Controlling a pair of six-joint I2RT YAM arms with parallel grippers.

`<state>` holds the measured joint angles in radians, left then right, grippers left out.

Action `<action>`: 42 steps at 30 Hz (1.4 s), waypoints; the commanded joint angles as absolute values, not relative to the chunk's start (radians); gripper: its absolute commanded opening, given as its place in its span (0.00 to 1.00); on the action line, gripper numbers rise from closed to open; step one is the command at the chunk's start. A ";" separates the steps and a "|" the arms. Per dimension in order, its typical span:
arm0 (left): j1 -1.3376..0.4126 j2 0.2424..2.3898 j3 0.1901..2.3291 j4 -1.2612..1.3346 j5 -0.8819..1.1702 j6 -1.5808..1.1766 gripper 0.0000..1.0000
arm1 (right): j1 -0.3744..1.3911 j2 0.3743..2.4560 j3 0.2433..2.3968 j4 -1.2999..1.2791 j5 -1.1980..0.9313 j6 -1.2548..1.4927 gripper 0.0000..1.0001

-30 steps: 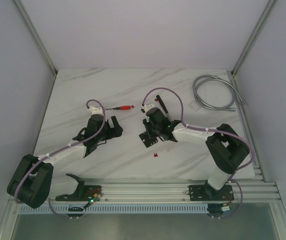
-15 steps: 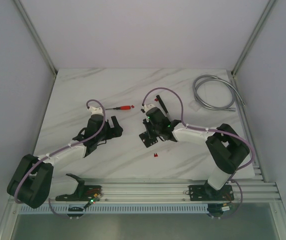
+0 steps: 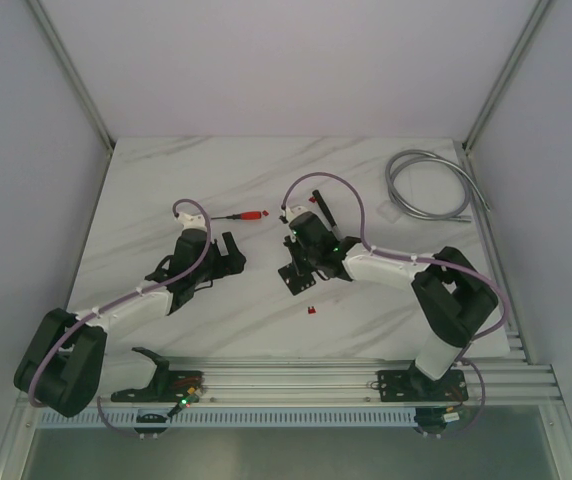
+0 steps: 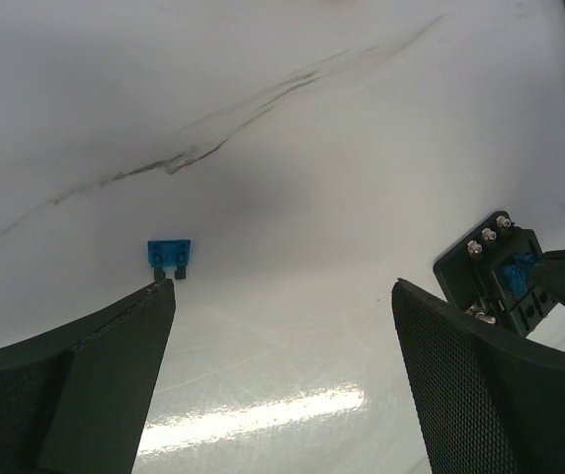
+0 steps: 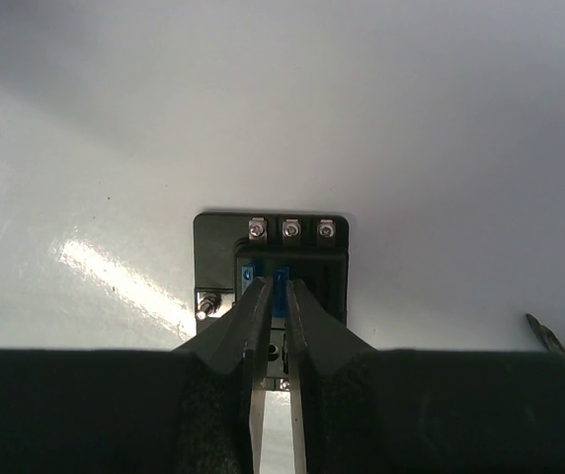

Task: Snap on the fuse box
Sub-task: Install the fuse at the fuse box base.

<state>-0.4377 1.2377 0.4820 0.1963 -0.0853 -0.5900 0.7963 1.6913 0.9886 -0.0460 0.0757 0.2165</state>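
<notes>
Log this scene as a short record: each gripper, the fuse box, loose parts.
left gripper: open, empty, loose blue fuse on the table ahead
right gripper: over the fuse box, fingers pinched on its seated blue fuse
fuse box: flat on table, three screws along one edge
red fuse: loose, just near side of the box
grey cable: coiled, far right corner

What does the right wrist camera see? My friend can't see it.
The right gripper, fingers almost closed, hangs over a small black fuse box, a blue fuse between its tips. The box lies on a white table.
</notes>
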 commanded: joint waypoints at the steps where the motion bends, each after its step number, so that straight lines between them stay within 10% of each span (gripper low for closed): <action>1: -0.431 1.218 0.471 0.193 -0.075 -0.583 1.00 | 0.804 1.721 1.029 -0.069 0.097 0.216 0.16; 13: -0.431 1.215 0.472 0.192 -0.076 -0.583 1.00 | 0.805 1.736 1.012 -0.113 0.150 0.206 0.04; 42: -0.431 1.200 0.467 0.193 -0.080 -0.587 1.00 | 0.773 1.635 0.921 -0.045 0.154 0.318 0.17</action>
<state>-0.4377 1.2152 0.4789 0.1932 -0.0826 -0.5900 0.7776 1.6577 0.9310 -0.0345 0.1341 0.3069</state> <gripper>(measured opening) 0.998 0.176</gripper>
